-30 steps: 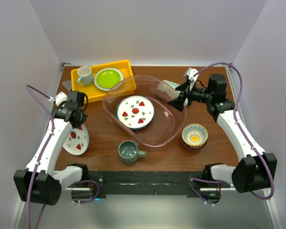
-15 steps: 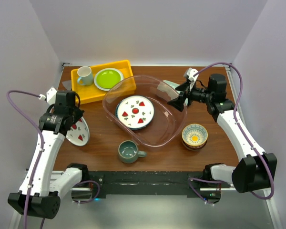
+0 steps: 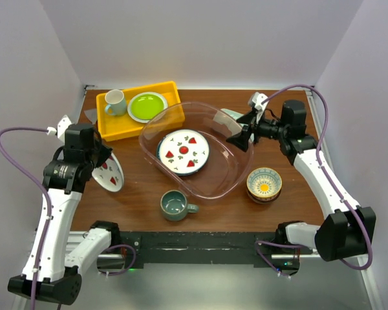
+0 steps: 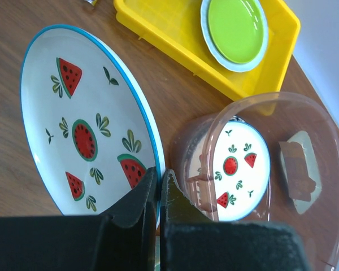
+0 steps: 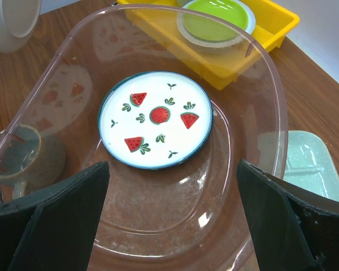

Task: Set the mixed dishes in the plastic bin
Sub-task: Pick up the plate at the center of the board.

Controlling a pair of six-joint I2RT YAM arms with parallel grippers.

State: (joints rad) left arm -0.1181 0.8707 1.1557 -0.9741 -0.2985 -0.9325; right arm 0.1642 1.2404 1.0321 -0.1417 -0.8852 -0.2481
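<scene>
Beneath the left tool (image 4: pixel 158 186) and the right tool (image 3: pixel 240 139), a brown wooden tabletop (image 3: pixel 139 194). Directly under and ahead of the right tool, the clear, pink-tinted plastic bin (image 3: pixel 225 175); jaws of that tool spread wide above its rim, gripping nothing. Beyond the left tool, toward the far edge, a yellow tray (image 3: pixel 126 129). Just beside the right tool, outside the bin's wall, the pale-green divided tray (image 5: pixel 311 164), flat on the tabletop. Pinched at its blue rim between the closed jaws of the left tool, a white watermelon plate (image 4: pixel 85 130), held steeply tilted, outside the bin; contact with the tabletop not clear. Below and ahead of the right tool, flat on the bin's floor, a second watermelon plate (image 3: pixel 183 152). Inside the yellow tray, well beyond the left tool, a lime-green plate (image 3: pixel 147 105) and, beside it, a pale mug (image 3: pixel 114 101). Closer to the arm bases than the right tool, outside the bin, stacked patterned bowls (image 3: pixel 264 184). Between the two tools and nearer the bases, just outside the bin's wall, the grey-green mug (image 3: pixel 174 205), upright.
</scene>
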